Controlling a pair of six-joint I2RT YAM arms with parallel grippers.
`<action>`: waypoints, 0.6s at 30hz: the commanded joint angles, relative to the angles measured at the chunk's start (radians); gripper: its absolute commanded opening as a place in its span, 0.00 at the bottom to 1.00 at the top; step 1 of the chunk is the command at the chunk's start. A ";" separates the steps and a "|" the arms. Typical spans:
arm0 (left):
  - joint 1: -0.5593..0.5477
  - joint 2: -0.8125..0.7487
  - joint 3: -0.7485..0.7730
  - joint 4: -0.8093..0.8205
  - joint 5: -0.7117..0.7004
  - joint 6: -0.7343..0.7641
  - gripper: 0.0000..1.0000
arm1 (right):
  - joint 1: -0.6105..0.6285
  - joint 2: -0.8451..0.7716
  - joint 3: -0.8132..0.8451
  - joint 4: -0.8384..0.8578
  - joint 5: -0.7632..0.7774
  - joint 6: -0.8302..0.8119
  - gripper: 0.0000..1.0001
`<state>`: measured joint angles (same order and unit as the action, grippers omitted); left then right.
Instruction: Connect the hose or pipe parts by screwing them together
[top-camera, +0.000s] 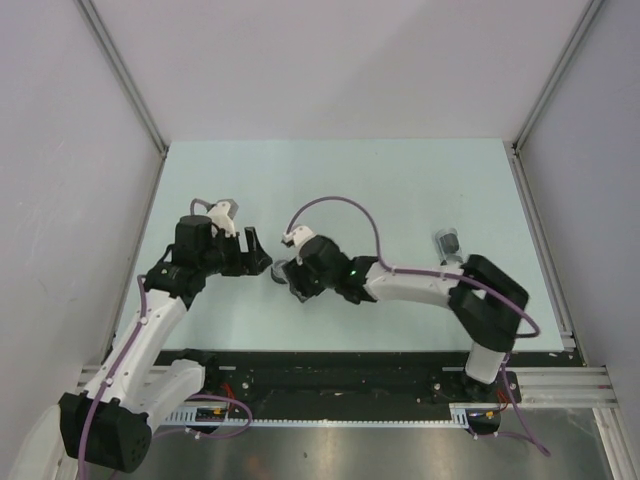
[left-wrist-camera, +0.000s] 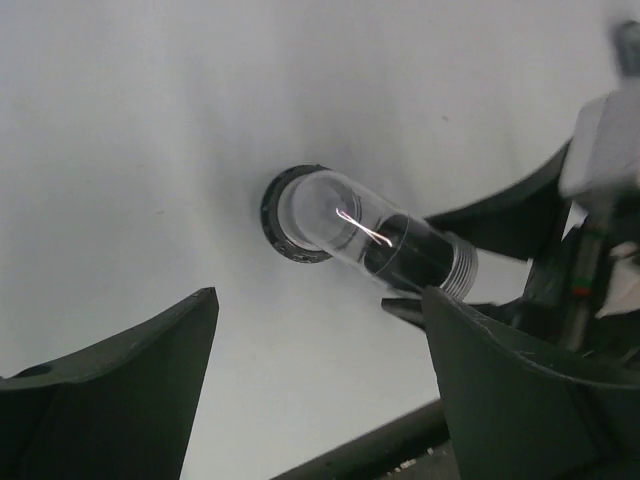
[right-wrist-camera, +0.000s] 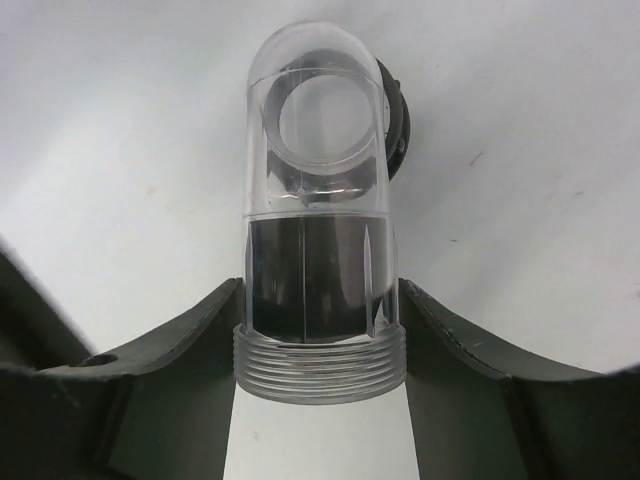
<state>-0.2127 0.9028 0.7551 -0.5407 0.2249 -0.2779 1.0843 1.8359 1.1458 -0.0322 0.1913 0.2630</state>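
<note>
A clear elbow pipe part (right-wrist-camera: 318, 200) with a threaded collar (right-wrist-camera: 320, 368) at one end and a dark ring (right-wrist-camera: 395, 125) at the other sits between my right gripper (right-wrist-camera: 320, 288) fingers. They press on both sides of it just above the threads. In the top view this part (top-camera: 279, 270) hangs between the two grippers at table centre. My left gripper (left-wrist-camera: 318, 300) is open with nothing between its fingers; the elbow (left-wrist-camera: 345, 225) lies just past its fingertips, ring end (left-wrist-camera: 283, 215) facing it. A second, silver-grey pipe part (top-camera: 446, 242) stands alone on the table, far right.
The pale green table (top-camera: 400, 190) is walled by white panels on the left, back and right. Purple cables (top-camera: 335, 203) loop above the right wrist. A black rail (top-camera: 340, 375) with the arm bases runs along the near edge.
</note>
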 joint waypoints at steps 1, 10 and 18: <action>0.003 -0.038 0.065 0.030 0.301 0.048 0.87 | -0.130 -0.277 -0.046 -0.061 -0.439 -0.186 0.34; -0.005 -0.084 0.087 0.180 0.678 -0.018 0.86 | -0.305 -0.550 -0.184 -0.093 -1.007 -0.235 0.35; -0.147 -0.070 0.070 0.248 0.789 0.019 0.88 | -0.308 -0.662 -0.212 -0.077 -1.132 -0.205 0.35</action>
<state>-0.2794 0.8310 0.8082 -0.3531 0.9020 -0.2867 0.7803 1.2358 0.9401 -0.1486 -0.8227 0.0513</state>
